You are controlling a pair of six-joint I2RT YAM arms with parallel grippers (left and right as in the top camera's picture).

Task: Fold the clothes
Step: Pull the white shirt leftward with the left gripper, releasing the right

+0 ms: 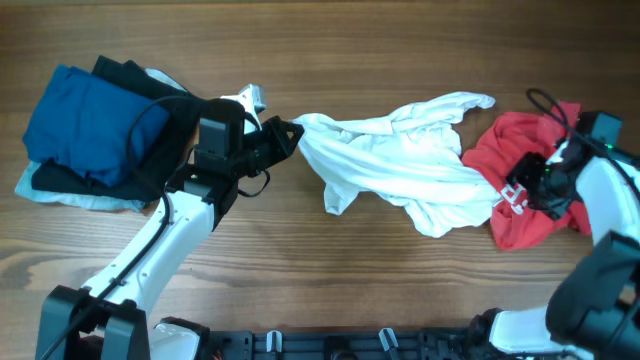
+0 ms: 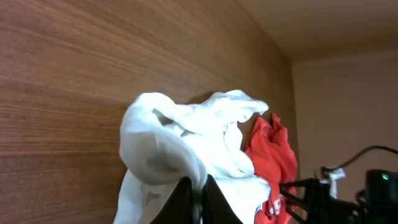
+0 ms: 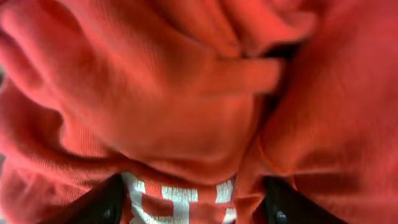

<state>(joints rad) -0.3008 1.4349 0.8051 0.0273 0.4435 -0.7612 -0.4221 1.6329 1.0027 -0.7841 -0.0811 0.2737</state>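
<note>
Overhead, the brown wood-grain desk fills the frame, its grain running left to right. A crumpled white T-shirt lies at centre; the left fingers are pinched shut on its left edge. Just beside it at the right sits a bunched red garment with white lettering. The right fingers stand wide apart, pressed into the red cloth. A blue garment and a black garment are piled at upper left. The left wrist view shows a plain beige wall beyond the desk.
</note>
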